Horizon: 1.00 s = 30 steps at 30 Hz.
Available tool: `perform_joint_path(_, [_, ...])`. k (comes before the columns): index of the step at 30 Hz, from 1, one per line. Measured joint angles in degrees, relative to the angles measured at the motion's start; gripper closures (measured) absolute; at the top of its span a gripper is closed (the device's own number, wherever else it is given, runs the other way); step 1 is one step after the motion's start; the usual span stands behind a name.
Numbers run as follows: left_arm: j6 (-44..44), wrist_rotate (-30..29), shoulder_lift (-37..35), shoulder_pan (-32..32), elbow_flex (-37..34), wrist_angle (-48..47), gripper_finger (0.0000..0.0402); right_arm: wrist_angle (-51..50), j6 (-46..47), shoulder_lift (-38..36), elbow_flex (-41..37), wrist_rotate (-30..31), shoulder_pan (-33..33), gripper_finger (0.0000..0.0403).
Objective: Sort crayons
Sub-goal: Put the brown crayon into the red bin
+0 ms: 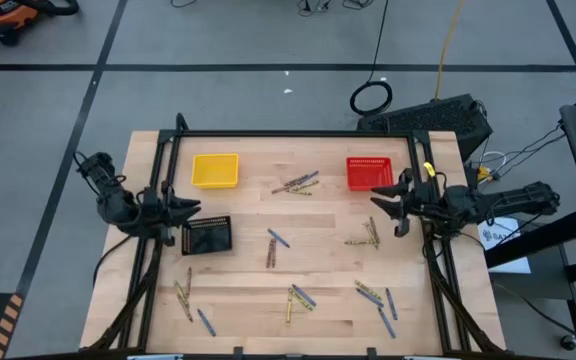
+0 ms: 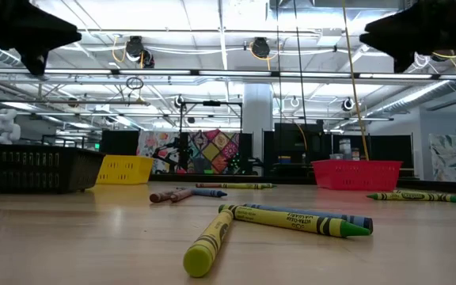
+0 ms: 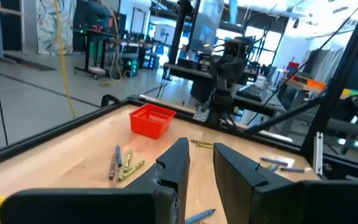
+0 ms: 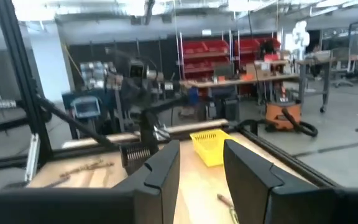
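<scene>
Several crayons lie flat and scattered on the wooden table (image 1: 318,270): a cluster (image 1: 296,184) near the far side, three in the middle, others (image 1: 369,235) at the right and more (image 1: 298,297) near the front edge. In the low view a yellow crayon (image 2: 208,241) lies closest. My left gripper (image 1: 194,209) hovers open over the table's left edge, beside the black basket (image 1: 208,235), its fingers (image 3: 173,171) empty. My right gripper (image 1: 386,205) hovers open over the right edge, beside the red basket (image 1: 370,173), with nothing between its fingers (image 4: 163,171).
A yellow basket (image 1: 215,170) stands at the far left, the red one at the far right, the black one at mid left. A black frame (image 1: 298,134) borders the table's far and side edges. Open wood lies between the crayon clusters.
</scene>
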Motion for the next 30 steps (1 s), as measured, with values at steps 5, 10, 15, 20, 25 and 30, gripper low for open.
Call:
perform_joint_path(5, [-5.27,0.10,2.33,0.00,4.05,-8.61,0.0322,-4.34,-2.22,8.11,5.87,6.17,0.00,0.0291])
perform_joint_path(10, [-8.01,0.16,7.45,0.00,8.92,-14.83,0.0322,-5.82,-4.89,13.10,10.71,10.45,-0.04,0.0291])
perform_joint_path(15, [-9.14,0.93,13.80,0.09,14.57,-18.88,0.0322,-6.51,-7.34,14.43,13.47,10.31,-0.04,0.0291])
perform_joint_path(20, [-15.77,4.39,21.56,2.95,20.74,-26.45,0.0322,-7.37,-7.47,14.41,13.80,10.22,-0.04,0.0291])
perform_joint_path(25, [-22.40,11.29,29.94,7.83,25.26,-35.54,0.0322,-9.00,-8.21,14.45,13.80,10.19,-0.04,0.0291])
perform_joint_path(30, [-22.07,15.11,35.40,12.11,26.70,-36.01,0.0322,-6.18,-16.12,14.43,13.80,10.60,-0.04,0.0291])
